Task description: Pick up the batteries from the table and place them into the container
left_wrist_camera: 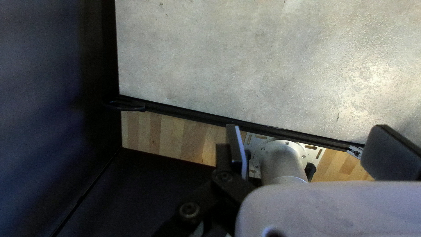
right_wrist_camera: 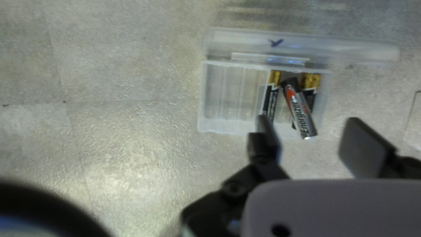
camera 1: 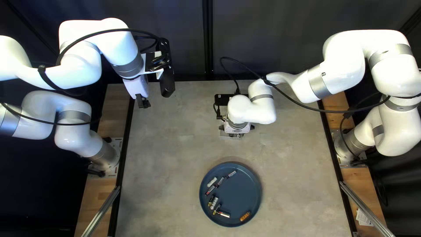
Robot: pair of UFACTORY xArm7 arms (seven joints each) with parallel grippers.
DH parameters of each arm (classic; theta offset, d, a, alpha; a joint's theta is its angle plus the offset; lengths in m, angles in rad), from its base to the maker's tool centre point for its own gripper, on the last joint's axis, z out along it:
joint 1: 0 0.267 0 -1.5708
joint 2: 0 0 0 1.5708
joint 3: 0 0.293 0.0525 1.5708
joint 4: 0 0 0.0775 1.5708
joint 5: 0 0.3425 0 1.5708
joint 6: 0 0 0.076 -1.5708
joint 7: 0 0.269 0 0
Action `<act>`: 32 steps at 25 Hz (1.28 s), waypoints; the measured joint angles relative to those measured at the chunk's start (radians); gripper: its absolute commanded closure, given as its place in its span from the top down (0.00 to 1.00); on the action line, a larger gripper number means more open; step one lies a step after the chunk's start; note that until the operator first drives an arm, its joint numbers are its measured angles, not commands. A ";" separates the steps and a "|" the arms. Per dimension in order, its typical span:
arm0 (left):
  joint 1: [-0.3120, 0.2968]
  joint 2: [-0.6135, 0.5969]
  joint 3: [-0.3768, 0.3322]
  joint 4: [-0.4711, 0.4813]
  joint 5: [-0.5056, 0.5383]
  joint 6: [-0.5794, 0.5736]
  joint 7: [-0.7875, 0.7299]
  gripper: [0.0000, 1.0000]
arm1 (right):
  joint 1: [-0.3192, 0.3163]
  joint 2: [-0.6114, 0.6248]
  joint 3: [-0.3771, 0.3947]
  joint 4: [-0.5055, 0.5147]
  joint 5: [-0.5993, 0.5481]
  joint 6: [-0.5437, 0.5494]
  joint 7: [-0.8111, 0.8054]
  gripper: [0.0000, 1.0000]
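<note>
At the upper left of the top left view hangs my left gripper [camera 1: 143, 102]; in the left wrist view that gripper [left_wrist_camera: 307, 149] is open and holds nothing. My right gripper [camera 1: 237, 134] is over the table's upper middle. Seen from its own wrist, the right gripper [right_wrist_camera: 315, 138] stands open, with the clear container [right_wrist_camera: 223, 98] just ahead. Inside are two gold-and-black batteries, one [right_wrist_camera: 271, 94] near the middle, another [right_wrist_camera: 310, 83] by the end. A silver battery [right_wrist_camera: 300, 109] lies slantwise between them, one end at the container's edge. Several loose batteries [camera 1: 212, 182] lie on the blue plate [camera 1: 239, 195].
The container's clear lid [right_wrist_camera: 351, 52] is swung back along its far side. An orange battery-like piece [camera 1: 245, 216] lies near the plate's rim. A black cable [camera 1: 302, 104] runs along my right arm. Dark rails [camera 1: 125, 162] edge the table [camera 1: 166, 175].
</note>
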 measured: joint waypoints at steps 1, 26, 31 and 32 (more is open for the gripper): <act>0.000 0.000 0.000 0.000 0.000 0.000 0.000 1.00 | 0.003 -0.001 0.000 0.002 -0.003 0.003 0.005 1.00; 0.000 0.000 0.000 0.000 0.000 0.000 0.000 1.00 | 0.036 -0.089 0.191 -0.008 0.170 0.034 -0.401 1.00; 0.000 0.000 0.000 0.000 0.000 0.000 0.000 1.00 | 0.039 -0.118 0.202 -0.018 0.143 0.023 -0.484 1.00; 0.000 0.000 0.000 0.000 0.000 0.000 0.000 1.00 | 0.036 -0.118 0.207 -0.017 0.140 0.020 -0.537 1.00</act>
